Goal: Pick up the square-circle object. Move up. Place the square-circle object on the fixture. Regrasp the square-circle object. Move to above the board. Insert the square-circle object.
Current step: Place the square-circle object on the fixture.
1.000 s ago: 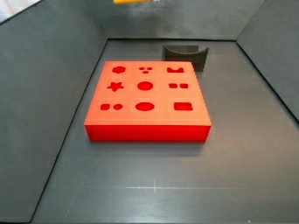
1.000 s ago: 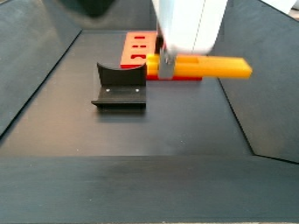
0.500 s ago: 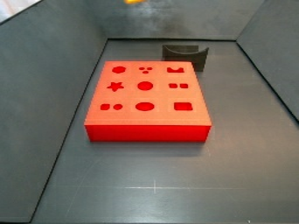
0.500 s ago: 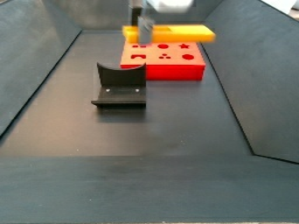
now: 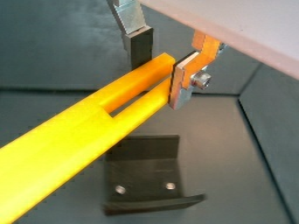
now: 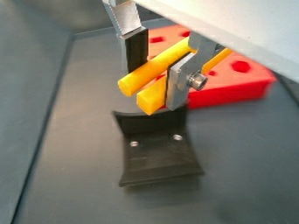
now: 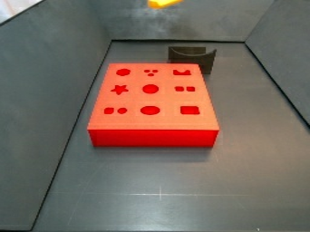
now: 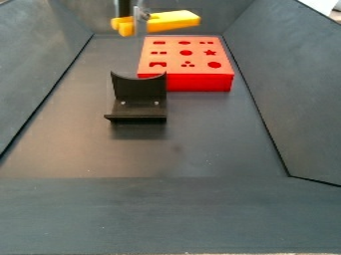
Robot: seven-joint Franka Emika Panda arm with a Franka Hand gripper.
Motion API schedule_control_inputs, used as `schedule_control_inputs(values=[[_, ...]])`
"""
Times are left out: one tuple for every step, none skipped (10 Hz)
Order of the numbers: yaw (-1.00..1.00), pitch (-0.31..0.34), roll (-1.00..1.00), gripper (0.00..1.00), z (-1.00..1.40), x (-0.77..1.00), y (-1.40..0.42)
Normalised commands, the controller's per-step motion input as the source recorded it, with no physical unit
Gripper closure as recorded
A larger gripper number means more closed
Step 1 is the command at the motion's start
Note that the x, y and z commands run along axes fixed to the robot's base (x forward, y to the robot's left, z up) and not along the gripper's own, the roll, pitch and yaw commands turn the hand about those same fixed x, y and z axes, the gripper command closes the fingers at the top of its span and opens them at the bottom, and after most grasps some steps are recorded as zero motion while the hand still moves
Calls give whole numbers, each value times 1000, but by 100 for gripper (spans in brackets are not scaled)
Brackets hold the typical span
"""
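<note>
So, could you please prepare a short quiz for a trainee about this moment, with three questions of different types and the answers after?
1. True or false: the end effector is shut on the slim yellow peg, holding it in the air above the floor.
2. Multiple choice: in both wrist views, what lies on the floor below the peg? A) the dark grey fixture with a curved hollow B) the flat red-orange board with shaped cut-outs C) a second yellow peg
3. Fill in: in both side views, every cut-out of the board is ____.

Key:
1. True; the silver fingers clamp the peg on both sides.
2. A
3. empty
</note>
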Motion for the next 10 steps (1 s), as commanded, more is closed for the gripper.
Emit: schedule_control_inputs(values=[[1000, 33, -8, 100, -7, 701, -70], [1000, 39, -9, 100, -4, 627, -53], [1000, 58, -15, 100, -5, 443, -30], [1000, 73, -19, 100, -5, 338, -18], [1000, 92, -25, 100, -3, 238, -15], [1000, 371, -827, 100, -243, -469, -14], [1000, 417, -935, 100, -222, -529, -7], [917, 398, -1000, 100, -91, -358, 24], [863, 427, -1000, 100, -42, -217, 18], [806, 487, -1000, 100, -28, -108, 12]])
